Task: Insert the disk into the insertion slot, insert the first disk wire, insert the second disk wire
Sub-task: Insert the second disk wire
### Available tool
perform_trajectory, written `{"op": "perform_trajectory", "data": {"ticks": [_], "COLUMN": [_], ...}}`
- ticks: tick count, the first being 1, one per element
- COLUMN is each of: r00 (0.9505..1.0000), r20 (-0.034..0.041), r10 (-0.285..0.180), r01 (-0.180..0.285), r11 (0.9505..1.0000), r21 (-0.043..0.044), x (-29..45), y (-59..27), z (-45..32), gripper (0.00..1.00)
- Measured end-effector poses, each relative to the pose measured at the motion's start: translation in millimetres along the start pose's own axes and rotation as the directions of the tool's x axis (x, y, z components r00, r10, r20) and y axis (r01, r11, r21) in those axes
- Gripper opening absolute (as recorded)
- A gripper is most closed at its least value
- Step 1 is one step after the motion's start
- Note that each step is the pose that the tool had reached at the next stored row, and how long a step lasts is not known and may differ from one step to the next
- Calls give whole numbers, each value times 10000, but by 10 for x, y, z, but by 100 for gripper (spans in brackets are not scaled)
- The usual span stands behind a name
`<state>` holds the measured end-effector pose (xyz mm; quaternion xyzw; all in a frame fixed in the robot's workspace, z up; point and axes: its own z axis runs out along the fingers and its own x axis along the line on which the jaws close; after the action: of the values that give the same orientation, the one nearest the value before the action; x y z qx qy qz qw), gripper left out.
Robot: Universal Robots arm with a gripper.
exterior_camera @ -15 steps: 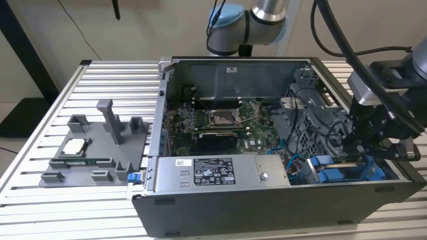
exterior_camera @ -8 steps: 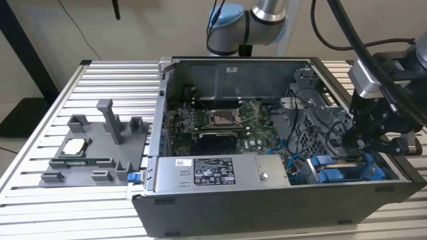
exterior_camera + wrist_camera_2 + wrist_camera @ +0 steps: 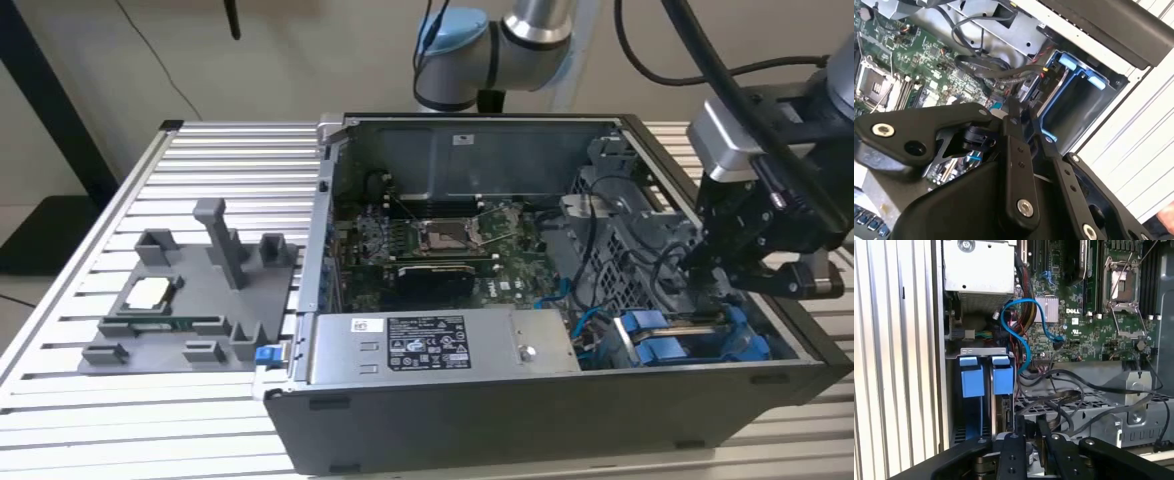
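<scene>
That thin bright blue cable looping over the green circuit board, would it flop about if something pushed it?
Probably floppy: the thin bright blue cable hangs in loose curves over the green circuit board. Likely light, being so slim. It may spring back, since it holds an arched loop.

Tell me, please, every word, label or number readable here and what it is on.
Label on the power-supply box: print too small to read.
White sticker on the case's back wall: too small to read.
Circuit board: a white maker's logo; other print too small to read.
</scene>
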<state>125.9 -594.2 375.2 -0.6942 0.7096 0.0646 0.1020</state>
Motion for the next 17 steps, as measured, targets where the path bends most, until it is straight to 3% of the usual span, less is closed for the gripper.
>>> {"op": "perform_trajectory", "data": {"ticks": [3, 6, 10, 17], "r00": [10000, 9999, 9999, 9999], "r20": [9, 15, 15, 14], "r10": [-91, -139, -158, -161], "r01": [91, 138, 157, 160], "r11": [9993, 9983, 9977, 9977], "r21": [374, 575, 652, 665], "x": [2, 4, 6, 10], "y": [59, 94, 110, 112], "z": [0, 4, 14, 30], "gripper": [24, 21, 16, 16]}}
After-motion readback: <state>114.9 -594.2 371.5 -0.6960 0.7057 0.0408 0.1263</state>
